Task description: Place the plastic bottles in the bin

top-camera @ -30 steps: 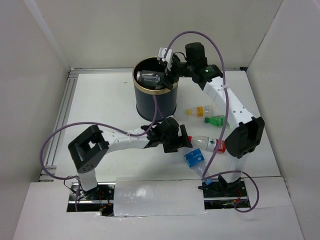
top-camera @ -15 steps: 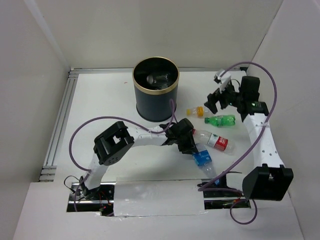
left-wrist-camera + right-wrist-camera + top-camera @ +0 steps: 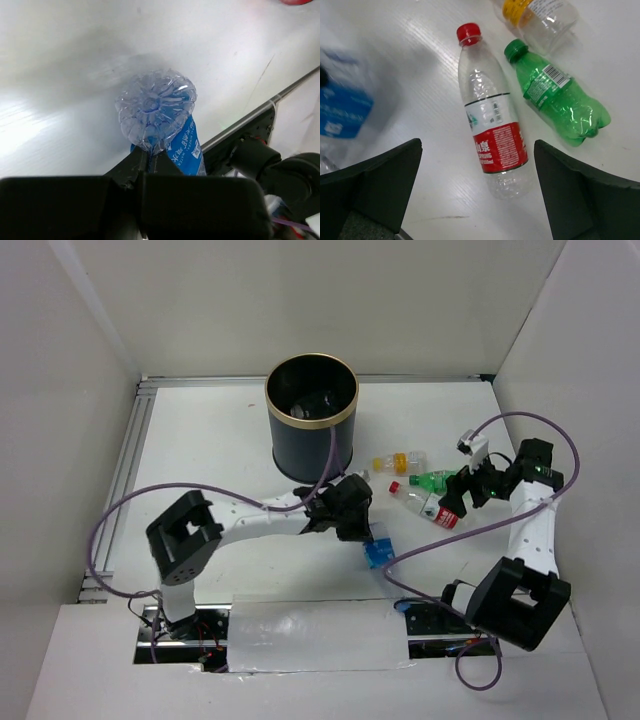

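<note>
The black bin (image 3: 311, 445) with its gold rim stands at the back centre, and clear bottles (image 3: 312, 401) show inside it. My left gripper (image 3: 362, 529) (image 3: 149, 156) is shut on the side of a crumpled clear bottle with a blue label (image 3: 378, 553) (image 3: 156, 109). My right gripper (image 3: 455, 498) (image 3: 478, 150) hangs open over a red-capped, red-labelled bottle (image 3: 428, 507) (image 3: 492, 125), its fingers (image 3: 385, 185) apart on either side and not touching it. A green bottle (image 3: 433, 480) (image 3: 557, 97) and a yellow-capped bottle (image 3: 398, 462) (image 3: 540, 14) lie just beyond.
White walls close in the table on the left, back and right. A metal rail (image 3: 122, 480) runs along the left edge. Purple cables loop off both arms, and the left arm's cable rises close to the bin's front wall.
My left gripper has shut on the blue-labelled bottle. My right arm has swung from over the bin down to the red-labelled bottle, which has shifted on the table.
</note>
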Available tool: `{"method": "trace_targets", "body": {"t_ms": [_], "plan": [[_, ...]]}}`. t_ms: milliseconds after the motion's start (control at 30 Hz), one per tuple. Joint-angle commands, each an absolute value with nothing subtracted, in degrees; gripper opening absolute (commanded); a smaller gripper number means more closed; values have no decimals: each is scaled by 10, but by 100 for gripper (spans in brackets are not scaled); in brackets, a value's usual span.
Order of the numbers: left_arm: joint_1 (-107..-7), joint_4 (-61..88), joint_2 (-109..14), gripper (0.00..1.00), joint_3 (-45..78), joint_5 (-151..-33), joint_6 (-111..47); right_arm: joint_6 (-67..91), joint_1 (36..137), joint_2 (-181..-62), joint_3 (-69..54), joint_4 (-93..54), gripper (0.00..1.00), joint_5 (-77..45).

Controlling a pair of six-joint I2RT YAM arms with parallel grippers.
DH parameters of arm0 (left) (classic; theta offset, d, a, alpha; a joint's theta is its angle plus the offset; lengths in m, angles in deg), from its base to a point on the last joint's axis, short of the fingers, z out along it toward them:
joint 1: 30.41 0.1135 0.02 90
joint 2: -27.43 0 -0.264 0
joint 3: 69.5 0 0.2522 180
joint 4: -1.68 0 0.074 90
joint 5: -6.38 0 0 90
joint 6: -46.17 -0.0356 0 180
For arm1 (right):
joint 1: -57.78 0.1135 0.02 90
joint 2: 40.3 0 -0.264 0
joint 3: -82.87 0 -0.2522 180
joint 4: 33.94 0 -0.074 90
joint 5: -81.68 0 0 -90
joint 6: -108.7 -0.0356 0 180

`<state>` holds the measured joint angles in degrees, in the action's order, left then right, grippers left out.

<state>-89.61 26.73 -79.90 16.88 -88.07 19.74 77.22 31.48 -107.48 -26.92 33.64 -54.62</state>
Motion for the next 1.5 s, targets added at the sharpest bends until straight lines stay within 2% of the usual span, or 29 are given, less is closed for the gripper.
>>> {"method": "trace_targets", "body": {"t_ms": [0,167,367,500,667,700,767,833,867,900,967,1033,1100,1133,1233,1267,1300,1400,1433,1467], "plan": [[-898,347,-697,0,235,-738,75,866,302,-1092,-256,400,100,-569],[-852,378,-614,0,368,-632,-57,894,297,-1144,-268,386,100,-563],[-771,316,-606,0,452,-521,-135,900,297,-1163,-275,363,100,-565],[-717,257,-643,0,473,-411,-148,900,319,-1175,-280,341,100,-570],[-679,298,-722,2,521,-322,-148,866,361,-1181,-304,283,100,-559],[-668,325,-735,8,529,-315,-138,866,380,-1181,-314,274,100,-550],[-661,340,-756,27,548,-309,-138,842,400,-1181,-325,242,100,-534],[-656,356,-769,55,554,-304,-138,823,430,-1186,-344,213,100,-506],[-656,356,-769,77,560,-318,-138,810,439,-1186,-350,180,100,-494],[-656,356,-769,85,560,-318,-143,802,446,-1191,-356,169,100,-484],[-662,356,-743,97,553,-333,-148,796,469,-1210,-364,141,100,-453],[-670,339,-719,98,540,-353,-172,765,474,-1222,-377,111,100,-420],[-693,321,-672,98,501,-376,-191,752,488,-1240,-378,70,99,-399],[-702,300,-652,96,482,-385,-208,739,488,-1246,-384,58,99,-379],[-743,260,-568,87,375,-449,-208,739,500,-1274,-385,50,90,-367],[-754,253,-547,69,345,-463,-201,744,500,-1279,-378,57,86,-367],[-776,253,-527,56,281,-474,-185,752,500,-1279,-378,82,72,-376],[-814,244,-463,22,162,-520,-124,822,491,-1257,-349,195,47,-442],[-821,244,-454,19,136,-542,-104,870,486,-1244,-338,232,32,-466],[-826,244,-441,14,113,-552,-66,891,486,-1230,-307,268,26,-514]]}}
